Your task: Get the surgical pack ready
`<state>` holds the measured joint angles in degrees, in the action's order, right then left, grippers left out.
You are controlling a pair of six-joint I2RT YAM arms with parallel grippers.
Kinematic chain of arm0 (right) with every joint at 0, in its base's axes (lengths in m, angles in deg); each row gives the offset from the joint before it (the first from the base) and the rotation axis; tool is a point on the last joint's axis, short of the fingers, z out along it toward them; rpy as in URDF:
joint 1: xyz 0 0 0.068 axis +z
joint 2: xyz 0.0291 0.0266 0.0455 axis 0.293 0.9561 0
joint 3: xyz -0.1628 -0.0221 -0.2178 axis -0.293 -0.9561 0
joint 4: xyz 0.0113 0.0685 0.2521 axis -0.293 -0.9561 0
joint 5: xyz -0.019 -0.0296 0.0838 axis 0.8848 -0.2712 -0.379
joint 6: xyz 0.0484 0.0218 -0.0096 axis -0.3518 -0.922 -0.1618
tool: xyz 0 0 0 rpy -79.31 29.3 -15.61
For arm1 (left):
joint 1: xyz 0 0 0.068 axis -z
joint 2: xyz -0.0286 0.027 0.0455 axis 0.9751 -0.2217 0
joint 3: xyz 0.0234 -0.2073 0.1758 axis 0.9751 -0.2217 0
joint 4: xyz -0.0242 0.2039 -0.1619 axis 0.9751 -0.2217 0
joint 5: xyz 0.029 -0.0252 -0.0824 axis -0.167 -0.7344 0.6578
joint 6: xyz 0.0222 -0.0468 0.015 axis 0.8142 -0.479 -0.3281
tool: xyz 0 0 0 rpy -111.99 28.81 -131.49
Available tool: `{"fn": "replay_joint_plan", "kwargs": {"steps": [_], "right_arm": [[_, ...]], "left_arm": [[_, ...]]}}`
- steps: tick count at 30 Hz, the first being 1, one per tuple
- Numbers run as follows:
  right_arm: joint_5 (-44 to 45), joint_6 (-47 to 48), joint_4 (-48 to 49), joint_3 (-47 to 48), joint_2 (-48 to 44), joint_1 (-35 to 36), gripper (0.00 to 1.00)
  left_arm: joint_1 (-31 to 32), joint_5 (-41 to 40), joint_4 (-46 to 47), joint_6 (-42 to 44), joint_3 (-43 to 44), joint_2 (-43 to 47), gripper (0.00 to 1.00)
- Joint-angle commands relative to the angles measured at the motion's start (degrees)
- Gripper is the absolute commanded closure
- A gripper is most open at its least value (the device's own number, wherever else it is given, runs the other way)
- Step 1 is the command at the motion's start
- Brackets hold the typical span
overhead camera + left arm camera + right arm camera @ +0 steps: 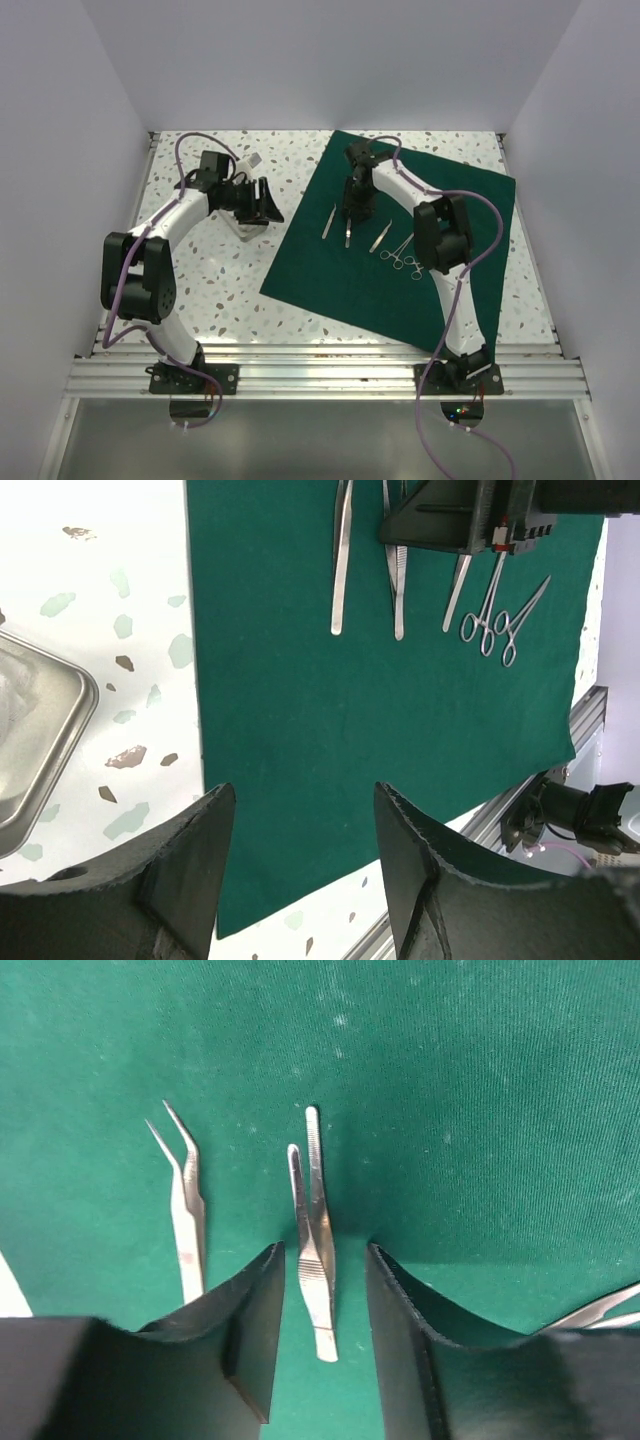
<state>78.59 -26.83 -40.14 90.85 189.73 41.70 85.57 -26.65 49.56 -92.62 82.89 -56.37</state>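
A speckled terrazzo tabletop (215, 290) is carrying a steel tray (50, 750) on its left side. Further right, bent-tip tweezers (186, 1210) are lying just beside straight forceps (315, 1240), roughly parallel. A third pair of tweezers (380, 236) and two ring-handled clamps (487, 605) are resting beyond them. An aluminium rail (320, 372) is running along the near edge

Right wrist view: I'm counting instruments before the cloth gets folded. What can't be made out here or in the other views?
Right wrist view: one instrument is cut off by the right edge and hidden behind the right tool; its type is unclear.
Left wrist view: the tray is cut off by the left edge, and its contents are blurred.
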Motion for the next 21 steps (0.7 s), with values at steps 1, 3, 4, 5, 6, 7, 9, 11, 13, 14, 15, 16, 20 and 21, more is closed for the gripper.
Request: {"fn": "replay_joint_plan", "kwargs": {"steps": [1,3,4,5,6,7,9,11,13,14,15,16,20,21], "right_arm": [[3.28,1.1,-1.97,2.77,0.35,0.38,0.6],[3.71,1.37,-1.88,2.68,0.26,0.38,0.67],[3.63,1.63,-1.88,2.59,0.17,0.3,0.7],[3.28,1.81,-1.97,2.59,-0.09,0.3,0.74],[2.58,1.98,-1.97,2.59,-0.27,0.38,0.8],[2.31,2.42,-1.62,2.5,-0.7,0.3,0.9],[1.44,3.12,-0.22,1.02,-3.16,0.38,0.97],[-0.75,4.79,2.06,-0.13,-6.57,0.21,1.0],[-5.92,6.81,6.61,-3.55,-9.48,0.12,1.0],[-7.52,7.17,8.29,-6.78,-13.15,0.12,1.0],[-8.84,6.91,9.88,-8.38,-14.75,0.12,1.0],[-12.94,6.47,13.29,-10.05,-16.42,-0.05,1.0],[-22.79,1.03,21.39,-16.73,-20.83,0.03,1.0],[-24.04,-2.81,22.8,-17.44,-21.27,0.12,1.0]], "left_arm": [[0.05,2.47,2.48,1.19,-0.56,2.15,0.39],[0.32,3.09,3.0,0.84,-0.82,2.24,0.38],[0.41,3.52,3.53,0.75,-1.08,2.41,0.38],[0.67,3.79,3.79,0.4,-1.17,2.41,0.38],[0.84,4.14,4.06,0.31,-1.26,2.33,0.38],[0.93,4.75,4.58,0.05,-1.35,2.24,0.37],[1.2,5.46,5.2,-0.65,-1.44,2.15,0.34],[1.46,6.77,6.6,-1.79,-1.44,1.97,0.33],[1.72,9.31,9.31,-3.11,-1.61,1.62,0.32],[1.99,10.29,10.73,-5.2,-1.79,1.62,0.32],[2.16,11.08,12.22,-6.18,-2.05,1.36,0.3],[2.43,11.78,14.32,-6.97,-2.05,1.27,0.3],[4.71,11.44,16.36,-8.91,-0.82,-0.22,0.28],[5.15,11.44,16.45,-9.35,-0.39,-1.09,0.27]]}}
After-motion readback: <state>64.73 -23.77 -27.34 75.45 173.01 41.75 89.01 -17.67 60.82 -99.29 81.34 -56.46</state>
